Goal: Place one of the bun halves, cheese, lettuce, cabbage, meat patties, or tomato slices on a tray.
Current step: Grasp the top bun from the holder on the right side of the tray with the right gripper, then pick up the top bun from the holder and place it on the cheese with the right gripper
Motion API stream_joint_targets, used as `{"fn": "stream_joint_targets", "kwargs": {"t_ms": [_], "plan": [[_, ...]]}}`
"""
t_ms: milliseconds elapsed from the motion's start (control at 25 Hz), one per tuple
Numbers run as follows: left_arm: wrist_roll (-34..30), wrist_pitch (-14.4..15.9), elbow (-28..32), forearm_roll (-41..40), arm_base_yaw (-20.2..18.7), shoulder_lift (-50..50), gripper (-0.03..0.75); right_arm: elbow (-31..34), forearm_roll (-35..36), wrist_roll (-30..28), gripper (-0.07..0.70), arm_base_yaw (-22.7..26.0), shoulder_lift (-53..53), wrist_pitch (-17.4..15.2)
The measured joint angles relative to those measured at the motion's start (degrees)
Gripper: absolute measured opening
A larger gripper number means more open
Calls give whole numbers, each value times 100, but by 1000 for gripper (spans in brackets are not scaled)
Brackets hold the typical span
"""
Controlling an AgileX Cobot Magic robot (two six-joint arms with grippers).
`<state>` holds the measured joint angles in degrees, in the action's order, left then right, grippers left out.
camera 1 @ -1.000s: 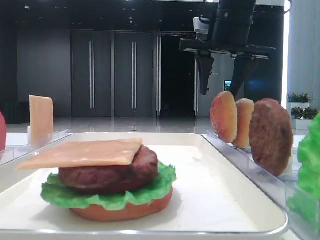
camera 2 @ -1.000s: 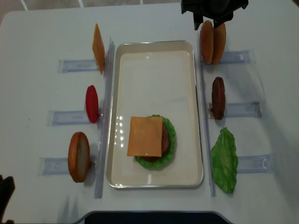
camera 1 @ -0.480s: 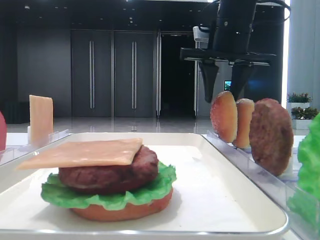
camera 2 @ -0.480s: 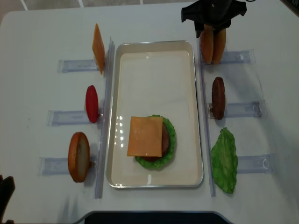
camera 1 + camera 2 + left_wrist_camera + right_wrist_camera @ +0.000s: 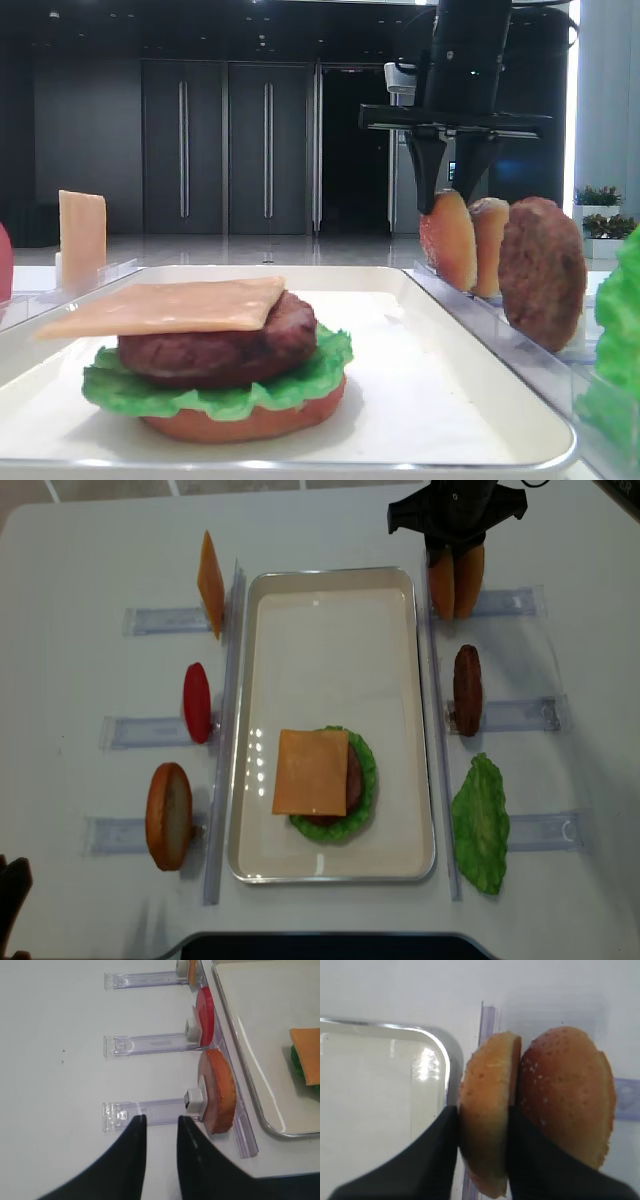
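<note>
R pincer (image 5: 482,1147) has come down since a sec ago: then it hung spread above the two upright bun halves at the far-right rack; now its fingers (image 5: 442,1152) straddle the bun half (image 5: 487,1110) nearest the tray and are pinching it, one finger on the tray side, the other wedged btwn it and the second bun half (image 5: 565,1095). The front view shows the same: black fingers dropped over the top edge of the near bun (image 5: 447,240), which looks slightly tilted vs. before. So the grasp looks made; bun not lifted yet, lower edge apparently in the clear rack (image 5: 500,602).

Tray (image 5: 330,600) sits mid-counter (image 5: 90,560), w/ a stack already built at its near end: red-orange base, lettuce (image 5: 365,770), meat patty (image 5: 215,345), cheese slice (image 5: 312,772) on top. A bun top is likely the piece that finishes it.

Next, by my read: lift straight up so the neighbour bun isn't dragged out, carry over, lay on the cheese.

Unused: spare patty (image 5: 467,690), lettuce leaf (image 5: 481,825), upright cheese (image 5: 210,583), tomato slice (image 5: 197,702), another bun half (image 5: 168,815) on the L.

L pincer (image 5: 159,1160) hovers over the counter by the L racks, fingers a little apart, holding nothing.
</note>
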<state>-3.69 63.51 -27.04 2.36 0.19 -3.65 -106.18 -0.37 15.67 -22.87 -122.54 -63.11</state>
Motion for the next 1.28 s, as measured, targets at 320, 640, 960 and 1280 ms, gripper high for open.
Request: {"fn": "stream_joint_targets", "kwargs": {"t_ms": [320,640,960,1280], "plan": [[0,0,0,0,0,0,159,0,37,0,233,-4,0,-49],[0,0,0,0,0,0,159,-161,109,0,230,-4,152,-426],[0,0,0,0,0,0,159,-866,348,8,225,-4,274,-692],[0,0,0,0,0,0,159,-1105,999,-175,222,-4,306,-698]]}}
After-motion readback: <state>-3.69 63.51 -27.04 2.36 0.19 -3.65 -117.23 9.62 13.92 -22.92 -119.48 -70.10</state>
